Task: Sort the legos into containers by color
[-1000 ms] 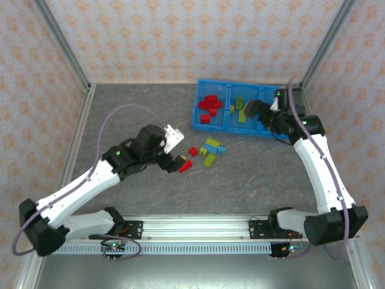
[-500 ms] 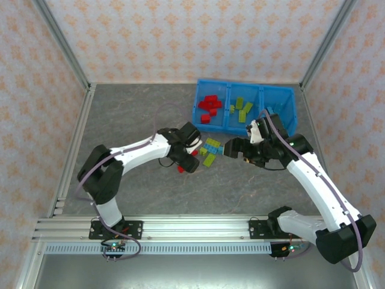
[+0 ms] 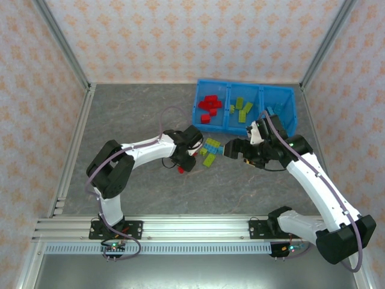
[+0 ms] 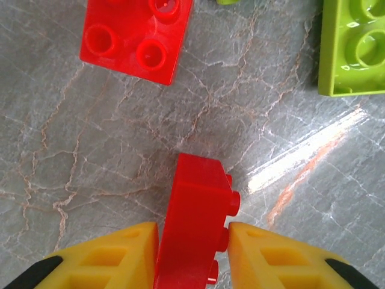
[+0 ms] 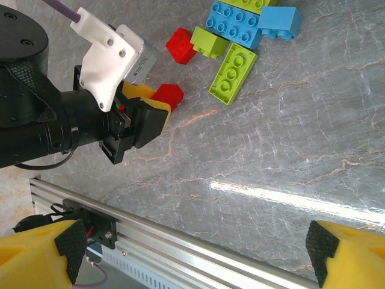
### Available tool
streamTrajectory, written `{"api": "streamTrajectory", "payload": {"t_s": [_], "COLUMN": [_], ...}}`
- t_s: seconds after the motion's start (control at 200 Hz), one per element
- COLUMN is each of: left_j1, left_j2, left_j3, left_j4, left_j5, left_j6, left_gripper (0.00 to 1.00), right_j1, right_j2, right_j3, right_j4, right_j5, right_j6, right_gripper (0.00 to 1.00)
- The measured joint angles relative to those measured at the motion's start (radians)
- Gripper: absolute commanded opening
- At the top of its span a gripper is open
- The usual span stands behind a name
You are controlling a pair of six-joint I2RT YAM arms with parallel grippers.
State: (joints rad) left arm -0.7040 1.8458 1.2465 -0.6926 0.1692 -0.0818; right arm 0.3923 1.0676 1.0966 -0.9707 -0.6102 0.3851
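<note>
Both arms have moved over the last second. The left gripper (image 4: 192, 233) has swung in from the left to the loose pile. The right gripper (image 5: 198, 244) has come away from the blue bin (image 3: 195, 114) and now hangs over the table (image 3: 138, 120) just in front of it. We see the left fingers (image 4: 129, 253) drawn in on either side of a red brick (image 4: 195, 211). It stands on its edge on the grey surface, its studs turned toward the right-hand finger, and both pads touch it. The right gripper's jaws stand wide apart with nothing between them.

The bin lies at the far right of the table, split into three. Its left compartment (image 3: 218, 120) holds a heap of red bricks (image 3: 209, 106). Its middle compartment (image 3: 236, 124) holds several yellow-green bricks (image 3: 242, 108). Of the right compartment (image 3: 284, 102) we see little, since the right arm crosses it; a light blue piece seems to lie near its divider, but we cannot be sure.

On the table, near the bin's front wall, the unsorted legos lie together. We make out a light blue plate (image 5: 234, 24) with a small light blue brick (image 5: 280, 23) touching it, a long yellow-green brick (image 5: 233, 72) and a shorter yellow-green brick (image 5: 209, 43). A second red brick (image 5: 180, 46) lies just beside the gripped one.
</note>
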Motion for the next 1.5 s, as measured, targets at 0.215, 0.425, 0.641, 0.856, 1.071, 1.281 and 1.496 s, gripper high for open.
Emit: {"api": "streamTrajectory", "payload": {"t_s": [0.215,0.425,0.641,0.856,1.071,1.281,1.496], "left_j1": [0.0,-0.001,-0.004,0.034,0.096,0.095,0.079], "left_j2": [0.053,0.018,-0.105,0.11,0.487,0.603,0.192], "left_j3": [-0.003,-0.006,0.167,0.612,1.007,1.232,0.828], "left_j4": [0.008,0.011,-0.014,0.047,0.024,-0.092,-0.045], "left_j5": [-0.018,-0.001,-0.025,-0.158,-0.232,-0.227,-0.132], "left_j6": [-0.001,-0.016,-0.034,-0.034,-0.024,-0.011,-0.027], "left_gripper": [0.25,0.17,0.15,0.13,0.48,0.58,0.58], "right_j1": [0.0,0.0,0.0,0.0,0.0,0.0,0.065], "right_j2": [-0.019,-0.024,-0.043,-0.045,-0.103,-0.122,-0.042], "right_j3": [0.0,0.0,-0.007,-0.023,-0.035,-0.072,-0.12], "right_j4": [0.0,0.0,0.038,0.093,0.128,0.145,0.183], "right_j5": [0.0,0.0,0.02,0.035,0.061,0.139,0.245], "right_j6": [0.008,0.021,0.065,0.125,0.176,0.237,0.301], "right_gripper": [0.95,0.95,0.95,0.94,0.94,0.94,0.94]}}
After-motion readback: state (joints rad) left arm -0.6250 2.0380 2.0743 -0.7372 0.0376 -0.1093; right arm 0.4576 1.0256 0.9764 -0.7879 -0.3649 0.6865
